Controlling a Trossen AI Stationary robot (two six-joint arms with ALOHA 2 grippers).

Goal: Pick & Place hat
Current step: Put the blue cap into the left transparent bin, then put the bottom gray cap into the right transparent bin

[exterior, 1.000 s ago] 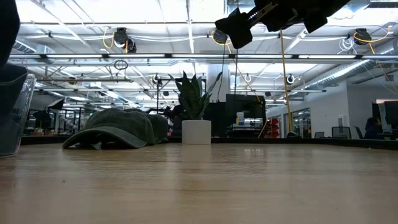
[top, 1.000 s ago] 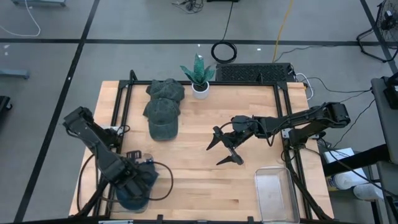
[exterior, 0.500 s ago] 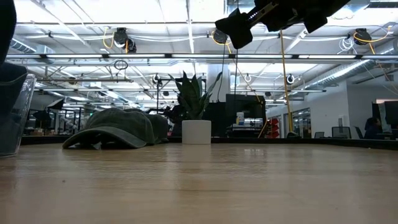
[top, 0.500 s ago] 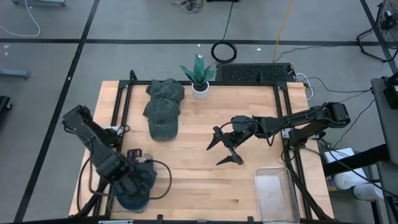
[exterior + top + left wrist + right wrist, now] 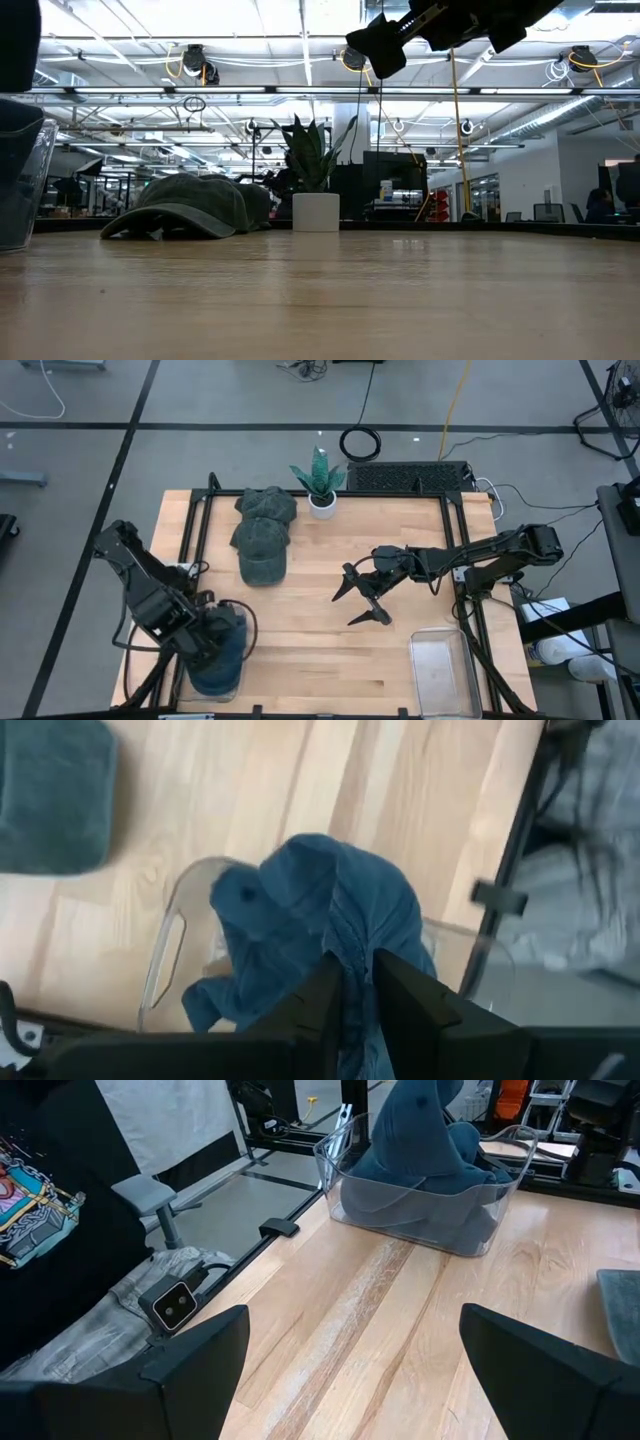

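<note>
Over the near-left corner of the worktop (image 5: 330,620), seen from above, the left pincer (image 5: 205,645) hangs above a clear bin (image 5: 215,682) with a blue hat (image 5: 222,660) bunched in and above it. Two green hats (image 5: 262,535) lie stacked near the far edge, beside a potted plant (image 5: 321,482). The right pincer (image 5: 360,598) waits over the middle of the worktop, fingers spread and empty, with a second clear bin (image 5: 440,670) near it at the right front corner.

At table height, the green hats (image 5: 190,207) rest flat on the wood, crowns slumped, the plant (image 5: 314,185) just behind them. A bin wall (image 5: 20,180) shows at the left edge.

Through the left wrist camera, the pincer (image 5: 358,985) is pressed together on a fold of the blue hat (image 5: 300,920), and the cloth droops in loose creases into the bin (image 5: 165,955).

Through the right wrist camera, the blue hat (image 5: 420,1140) stands heaped above the rim of its bin (image 5: 420,1210).

Assessment: the hat is light, soft and shapeless, so it sags from any single hold and may drag over the bin rim. A pinch on a thick fold or the stiffer brim should hold best; thin cloth alone could slip
</note>
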